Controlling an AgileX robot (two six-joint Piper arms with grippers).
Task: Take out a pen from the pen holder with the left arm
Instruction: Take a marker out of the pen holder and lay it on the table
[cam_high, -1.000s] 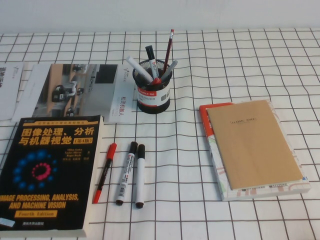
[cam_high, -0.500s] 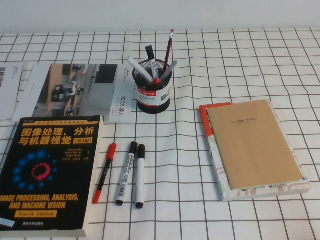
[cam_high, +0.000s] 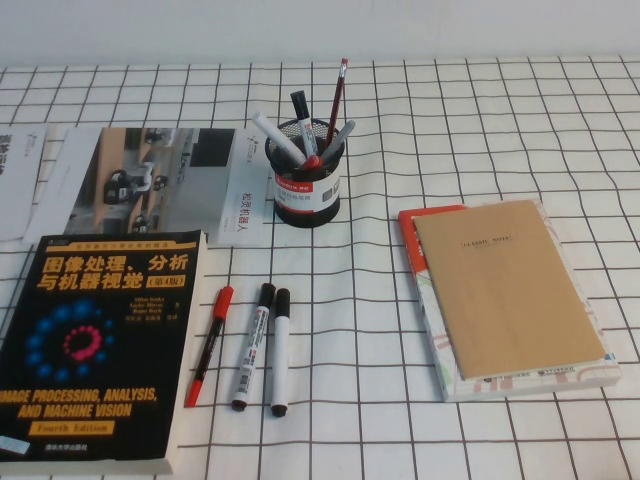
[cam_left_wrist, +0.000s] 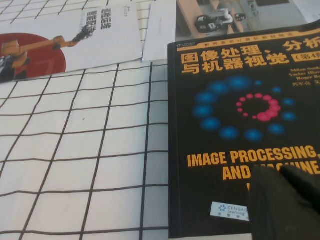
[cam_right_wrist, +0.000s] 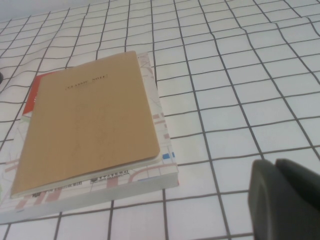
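A black mesh pen holder (cam_high: 307, 185) stands at the back middle of the table. It holds several pens, among them a red pencil (cam_high: 337, 100) and a white marker (cam_high: 277, 138). Neither arm appears in the high view. In the left wrist view my left gripper (cam_left_wrist: 280, 171) is shut and empty, hovering over the near end of a black textbook (cam_left_wrist: 235, 100), far from the holder. In the right wrist view my right gripper (cam_right_wrist: 276, 165) is shut, with nothing in it, above the checked cloth beside the tan notebook (cam_right_wrist: 90, 120).
A red pen (cam_high: 209, 345) and two markers (cam_high: 254, 345) (cam_high: 281, 352) lie side by side in front of the holder. The black textbook (cam_high: 90, 350) fills the near left, papers (cam_high: 140, 180) lie behind it, and the notebook stack (cam_high: 505, 295) sits on the right.
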